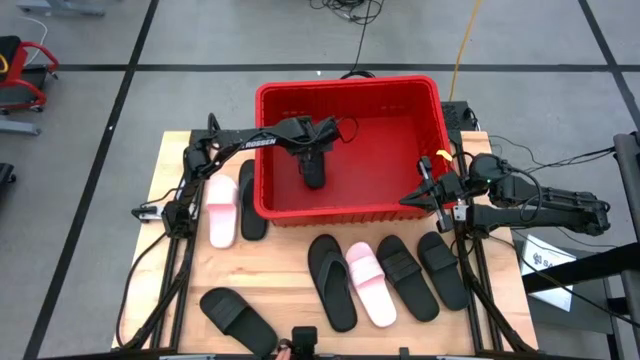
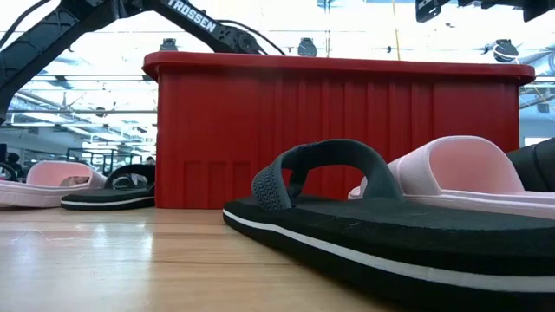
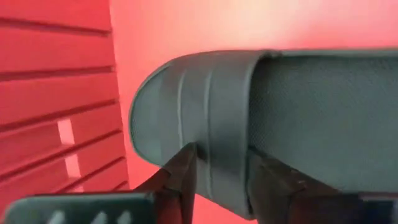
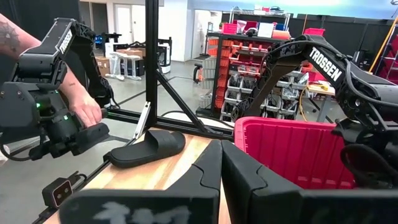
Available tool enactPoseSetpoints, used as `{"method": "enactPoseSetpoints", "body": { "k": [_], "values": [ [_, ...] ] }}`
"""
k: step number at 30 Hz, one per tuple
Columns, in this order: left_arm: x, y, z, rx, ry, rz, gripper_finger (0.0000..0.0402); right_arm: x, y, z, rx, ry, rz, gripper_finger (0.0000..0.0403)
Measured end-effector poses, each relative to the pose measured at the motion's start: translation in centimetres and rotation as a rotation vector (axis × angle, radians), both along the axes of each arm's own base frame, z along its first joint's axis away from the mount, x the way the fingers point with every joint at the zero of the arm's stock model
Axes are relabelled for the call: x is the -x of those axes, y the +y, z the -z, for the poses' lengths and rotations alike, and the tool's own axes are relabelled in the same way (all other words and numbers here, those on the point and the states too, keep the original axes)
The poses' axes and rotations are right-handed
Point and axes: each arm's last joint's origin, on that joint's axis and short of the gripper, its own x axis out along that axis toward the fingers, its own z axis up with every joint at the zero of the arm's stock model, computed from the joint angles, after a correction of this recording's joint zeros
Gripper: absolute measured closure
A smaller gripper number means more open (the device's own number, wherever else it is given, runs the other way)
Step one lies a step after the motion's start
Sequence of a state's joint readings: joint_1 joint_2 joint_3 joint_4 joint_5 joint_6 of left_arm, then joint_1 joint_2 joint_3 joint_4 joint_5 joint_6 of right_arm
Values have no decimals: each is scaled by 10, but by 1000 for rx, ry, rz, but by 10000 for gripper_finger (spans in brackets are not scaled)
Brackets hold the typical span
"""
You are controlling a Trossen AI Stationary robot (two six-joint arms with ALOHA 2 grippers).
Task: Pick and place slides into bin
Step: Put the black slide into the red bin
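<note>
The red bin (image 1: pixel 350 95) stands at the table's far middle. My left gripper (image 1: pixel 312 160) reaches down into it from the left, shut on a black slide (image 3: pixel 261 118) that shows inside the bin (image 1: pixel 314 175). Whether that slide touches the bin's floor cannot be told. More slides lie flat on their soles on the table: a pink one (image 1: pixel 221 210) and a black one (image 1: pixel 252 200) left of the bin, several in front of it (image 1: pixel 370 283), and one at the near left (image 1: pixel 238 320). My right gripper (image 4: pixel 221 168) is shut at the bin's right near corner and holds nothing. My left gripper pinches the black slide between its two fingers (image 3: pixel 177 177), at the rear edge of the strap (image 3: pixel 217 155). The fingers slant down from the table's left side. The toe end (image 3: pixel 158 106) sticks out past them, with the bin's red floor behind it.
The bin's slotted wall (image 3: pixel 56 93) is close beside the held slide. In the low view a black thong sandal (image 2: pixel 381 217) and a pink slide (image 2: pixel 468 173) lie in front of the bin (image 2: pixel 338 130). A person's hand (image 4: pixel 84 109) is at a device beyond the table's near edge.
</note>
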State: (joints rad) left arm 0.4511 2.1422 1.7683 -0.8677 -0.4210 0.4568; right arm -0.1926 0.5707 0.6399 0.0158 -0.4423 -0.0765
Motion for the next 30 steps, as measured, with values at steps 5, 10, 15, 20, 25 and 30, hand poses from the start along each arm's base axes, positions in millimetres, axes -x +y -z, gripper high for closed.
{"method": "enactPoseSetpoints", "body": {
  "k": [5, 10, 15, 20, 25, 30],
  "values": [
    [-1, -1, 0, -10, 5, 28, 386, 0, 0, 0, 0, -1, 0, 403],
    [-8, -2, -2, -29, -80, -15, 395, 0, 0, 0, 0, -1, 0, 403],
    [-17, -8, -5, -46, -127, 39, 398, 0, 0, 0, 0, -1, 0, 403],
    [-18, -10, -5, -27, -142, 38, 395, 0, 0, 0, 0, -1, 1, 403],
    [-17, -7, -5, -20, -165, -2, 384, 0, 0, 0, 0, -1, 1, 403],
    [-17, -7, -5, -22, -166, -5, 367, 0, 0, 0, 0, -1, 1, 403]
  ]
}}
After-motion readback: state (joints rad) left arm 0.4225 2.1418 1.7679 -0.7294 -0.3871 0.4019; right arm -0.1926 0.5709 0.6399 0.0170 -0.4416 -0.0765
